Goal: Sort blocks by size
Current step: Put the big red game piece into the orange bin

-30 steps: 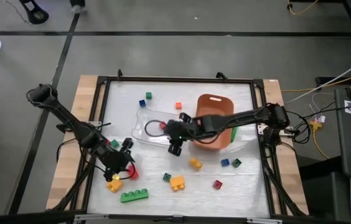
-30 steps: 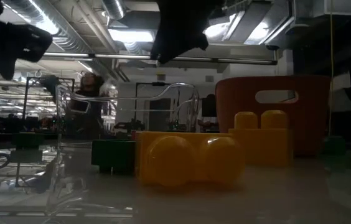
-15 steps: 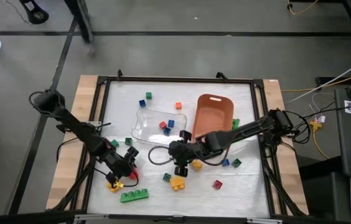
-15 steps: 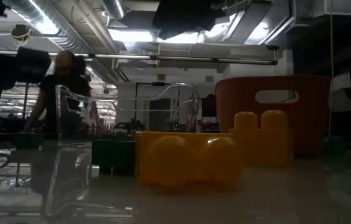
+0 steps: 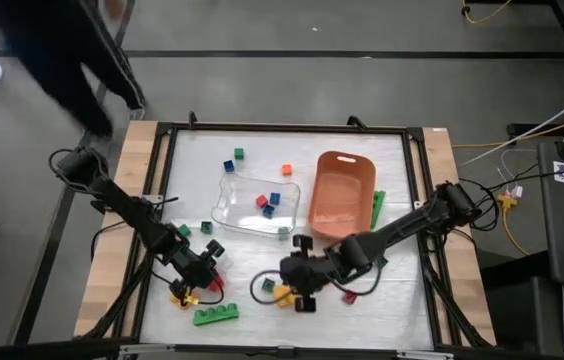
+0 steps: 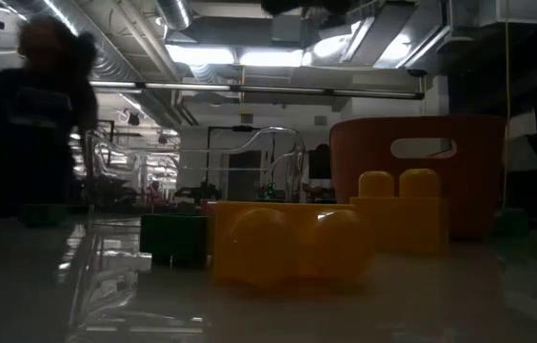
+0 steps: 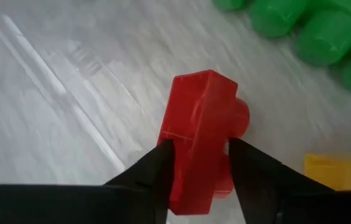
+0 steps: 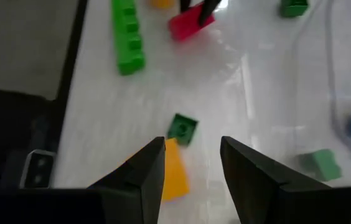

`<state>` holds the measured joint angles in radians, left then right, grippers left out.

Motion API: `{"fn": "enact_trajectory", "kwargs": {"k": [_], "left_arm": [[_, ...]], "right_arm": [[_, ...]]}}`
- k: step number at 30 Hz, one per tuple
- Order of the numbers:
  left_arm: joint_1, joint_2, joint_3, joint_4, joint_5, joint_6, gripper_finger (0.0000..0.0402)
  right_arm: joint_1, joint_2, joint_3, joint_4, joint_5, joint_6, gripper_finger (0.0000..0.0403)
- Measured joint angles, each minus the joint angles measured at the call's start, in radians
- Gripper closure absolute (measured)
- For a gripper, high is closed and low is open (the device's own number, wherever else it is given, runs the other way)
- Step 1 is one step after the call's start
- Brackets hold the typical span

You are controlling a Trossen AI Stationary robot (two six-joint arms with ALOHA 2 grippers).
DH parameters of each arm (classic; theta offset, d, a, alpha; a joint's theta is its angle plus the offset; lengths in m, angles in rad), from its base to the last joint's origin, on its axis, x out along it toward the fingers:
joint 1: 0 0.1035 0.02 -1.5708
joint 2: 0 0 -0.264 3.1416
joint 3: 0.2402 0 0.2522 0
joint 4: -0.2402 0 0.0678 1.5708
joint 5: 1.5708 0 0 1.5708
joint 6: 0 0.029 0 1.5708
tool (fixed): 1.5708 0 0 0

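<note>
left tool (image 5: 205, 272) at lower left of the high view, closing around a red block (image 7: 200, 134), lowered to the worktop (image 5: 362, 310), likely to carry it to a size group. long green block (image 5: 216, 314) and a yellow block (image 5: 182, 297) sit just beside it, so little room there. right tool (image 5: 302, 284) at lower centre, fingers spread over a yellow block (image 8: 173, 177) and small green block (image 8: 182, 129). clear tray (image 5: 237, 212) with small cubes and orange bin (image 5: 342, 195) sit upper centre; lower right corner is the open room.
</note>
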<state>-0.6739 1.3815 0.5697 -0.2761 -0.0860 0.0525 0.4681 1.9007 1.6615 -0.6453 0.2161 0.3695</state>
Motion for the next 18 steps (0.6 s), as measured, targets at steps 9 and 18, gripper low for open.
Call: {"fn": "enact_trajectory", "kwargs": {"k": [9, 18], "left_arm": [[0.022, 0.004, -0.006, 0.145, -0.002, -0.003, 0.0360], [0.140, 0.003, -0.005, 0.431, -0.003, 0.065, 0.0395]], "right_arm": [[0.084, -0.001, 0.000, -0.018, 0.018, 0.000, 0.0244], [0.158, -0.001, 0.000, -0.166, 0.092, 0.207, 0.0244]]}}
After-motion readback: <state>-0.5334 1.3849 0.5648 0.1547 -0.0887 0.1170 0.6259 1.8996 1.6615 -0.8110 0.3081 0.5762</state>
